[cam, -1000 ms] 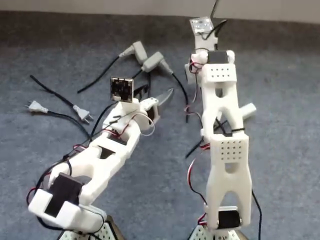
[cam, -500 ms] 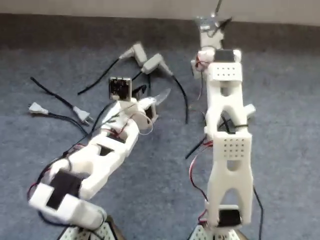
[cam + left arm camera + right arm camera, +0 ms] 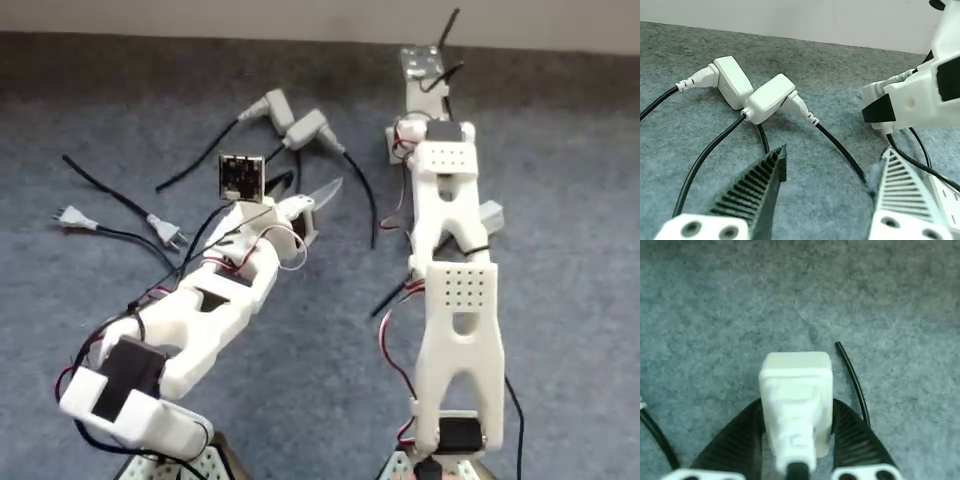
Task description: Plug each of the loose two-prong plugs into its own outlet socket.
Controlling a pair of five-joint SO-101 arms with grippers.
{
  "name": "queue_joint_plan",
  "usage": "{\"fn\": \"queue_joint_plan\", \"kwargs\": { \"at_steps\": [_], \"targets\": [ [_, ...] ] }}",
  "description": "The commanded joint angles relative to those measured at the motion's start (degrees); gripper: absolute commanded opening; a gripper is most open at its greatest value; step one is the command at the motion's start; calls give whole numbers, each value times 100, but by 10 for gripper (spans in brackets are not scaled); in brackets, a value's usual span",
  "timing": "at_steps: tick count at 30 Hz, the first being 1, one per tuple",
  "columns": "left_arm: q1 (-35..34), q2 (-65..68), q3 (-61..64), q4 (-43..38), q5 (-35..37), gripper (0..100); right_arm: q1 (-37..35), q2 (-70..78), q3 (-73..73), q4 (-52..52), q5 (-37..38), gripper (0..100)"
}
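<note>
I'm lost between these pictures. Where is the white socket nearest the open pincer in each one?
High view: the white socket lies upper middle, just beyond the left pincer.
Left wrist view: the same socket lies ahead of the pincer's black finger.
Right wrist view: the right pincer grips a different socket.
Shared landmark: the twin socket beside it.

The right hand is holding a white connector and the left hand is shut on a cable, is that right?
Not quite: the left hand is open, gripping nothing, as the left wrist view shows. The right hand does hold the white connector.
</note>
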Motion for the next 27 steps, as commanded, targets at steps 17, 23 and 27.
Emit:
{"fn": "queue_joint_plan", "kwargs": {
  "at_steps": [17, 23, 27],
  "targets": [
    [-48, -40, -57, -114, 26, 295, 470, -1112, -1956, 1367, -527, 254],
    [-48, -40, -57, -114, 26, 295, 1024, -1763, -2536, 2615, -141, 254],
    [-48, -40, -57, -114, 26, 295, 1508, -2176, -2554, 3635, 123, 254]
  ]
}}
